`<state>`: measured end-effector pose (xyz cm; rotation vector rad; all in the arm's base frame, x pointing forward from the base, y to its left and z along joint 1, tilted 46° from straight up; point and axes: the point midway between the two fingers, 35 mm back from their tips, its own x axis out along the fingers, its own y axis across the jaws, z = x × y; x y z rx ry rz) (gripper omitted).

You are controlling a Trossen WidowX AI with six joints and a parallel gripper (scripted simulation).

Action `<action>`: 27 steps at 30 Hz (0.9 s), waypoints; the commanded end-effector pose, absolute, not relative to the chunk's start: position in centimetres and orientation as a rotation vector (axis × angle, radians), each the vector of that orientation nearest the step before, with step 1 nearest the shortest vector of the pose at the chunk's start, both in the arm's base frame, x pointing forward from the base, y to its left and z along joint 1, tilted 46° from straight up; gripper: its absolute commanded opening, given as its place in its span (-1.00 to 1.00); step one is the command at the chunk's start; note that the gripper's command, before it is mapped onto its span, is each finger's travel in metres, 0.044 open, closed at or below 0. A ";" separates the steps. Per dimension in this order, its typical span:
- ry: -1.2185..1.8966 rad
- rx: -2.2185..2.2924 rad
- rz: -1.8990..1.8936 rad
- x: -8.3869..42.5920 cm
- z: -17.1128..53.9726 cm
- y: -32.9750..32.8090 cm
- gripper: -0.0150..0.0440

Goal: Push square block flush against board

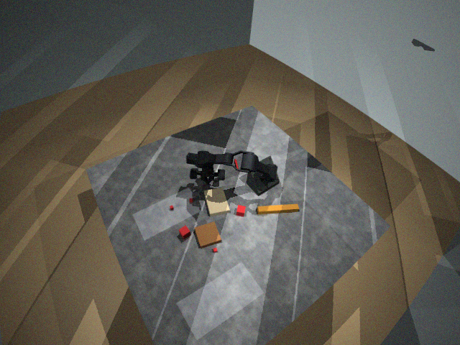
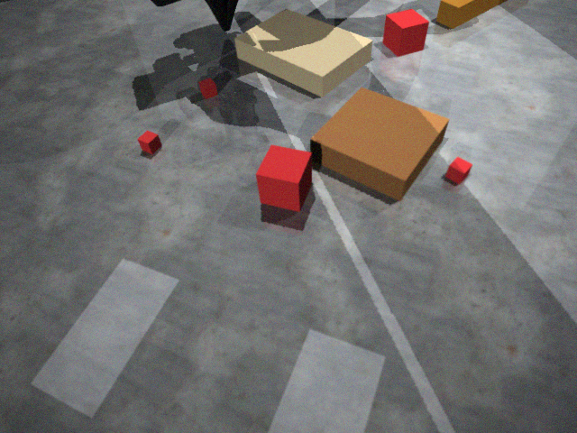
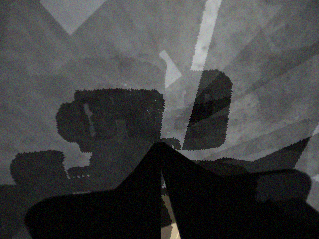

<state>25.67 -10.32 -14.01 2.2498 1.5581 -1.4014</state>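
Note:
The orange-brown square block (image 1: 207,234) (image 2: 380,133) lies flat. The pale cream board (image 1: 218,206) (image 2: 321,56) lies flat nearer the arm, partly in the arm's shadow, and a strip of it shows at the bottom of the wrist view (image 3: 174,231). A gap of floor separates the block and the board. My gripper (image 1: 212,183) (image 2: 226,29) (image 3: 159,147) is shut and holds nothing. Its tips are beside the board's far left corner in the exterior view. Whether they touch the board is hidden or too dark to tell.
A large red cube (image 1: 184,232) (image 2: 284,179) stands beside the block, and another red cube (image 1: 241,210) (image 2: 404,33) beside the board. Small red cubes (image 1: 171,208) (image 2: 207,88) (image 2: 459,170) lie around them. An orange bar (image 1: 277,208) (image 2: 465,10) lies farther right.

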 end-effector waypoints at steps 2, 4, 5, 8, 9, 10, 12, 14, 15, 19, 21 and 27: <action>1.536 2.242 -1.394 25.6 -10.7 -13.9 -0.49; 1.536 2.241 -1.394 25.6 -10.5 -14.1 -0.49; 1.536 2.241 -1.394 25.6 -10.5 -14.1 -0.49; 1.536 2.241 -1.394 25.6 -10.5 -14.1 -0.49; 1.538 2.238 -1.388 25.7 -10.4 -14.0 -0.49; 1.544 2.229 -1.370 25.9 -10.3 -13.9 -0.49; 1.564 2.193 -1.304 26.7 -9.8 -13.5 -0.49; 1.585 2.154 -1.231 27.5 -9.2 -13.0 -0.49; 1.593 2.137 -1.201 27.8 -9.0 -12.7 -0.49; 1.600 2.124 -1.178 28.1 -8.8 -12.6 -0.49; 1.601 2.122 -1.173 28.1 -9.0 -12.4 -0.49; 1.619 2.079 -1.096 28.6 -12.7 -8.7 -0.49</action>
